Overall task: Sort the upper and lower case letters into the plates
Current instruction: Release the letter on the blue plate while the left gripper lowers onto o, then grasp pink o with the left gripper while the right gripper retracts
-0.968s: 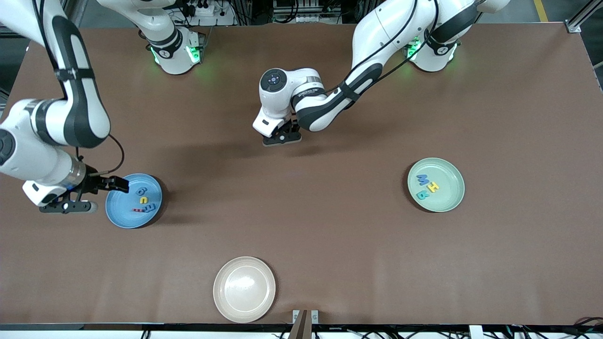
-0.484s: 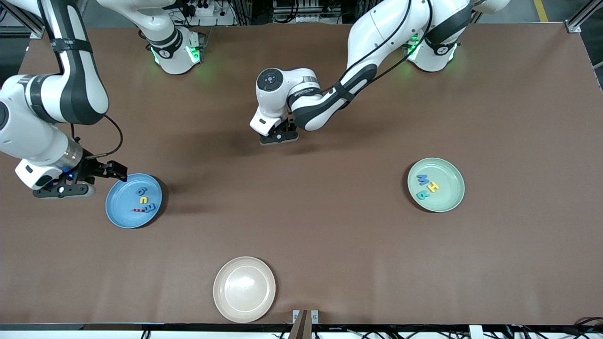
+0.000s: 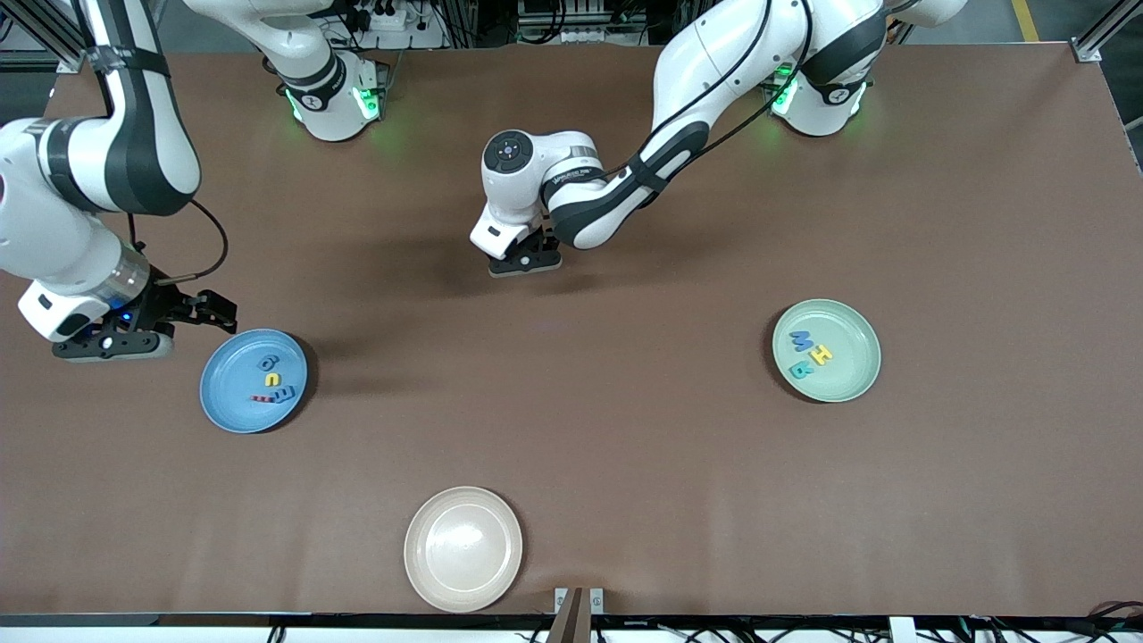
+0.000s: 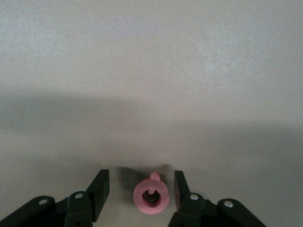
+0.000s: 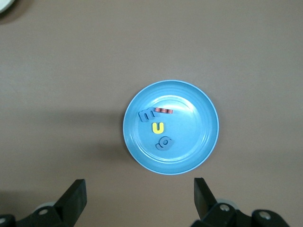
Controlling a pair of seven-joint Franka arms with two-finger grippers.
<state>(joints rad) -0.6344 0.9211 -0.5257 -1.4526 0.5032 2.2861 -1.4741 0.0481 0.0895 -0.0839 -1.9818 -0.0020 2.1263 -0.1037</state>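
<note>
Left gripper (image 4: 138,191), bottom centre of its wrist frame, straddles the pink ring-shaped letter (image 4: 151,196), jaws half-open, not pinching yet. I'd centre, then squeeze. Right gripper (image 3: 198,310), centre-left, hangs wide open by the sky-blue plate (image 3: 225,406).

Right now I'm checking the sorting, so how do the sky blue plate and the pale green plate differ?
The sky blue plate sits toward the right arm's end of the table; the pale green plate sits toward the left arm's end. The blue one holds four small letters, among them a yellow u; the green one holds three letters, blue, yellow and teal. Both are round, shallow, rimmed and of like size.
</note>
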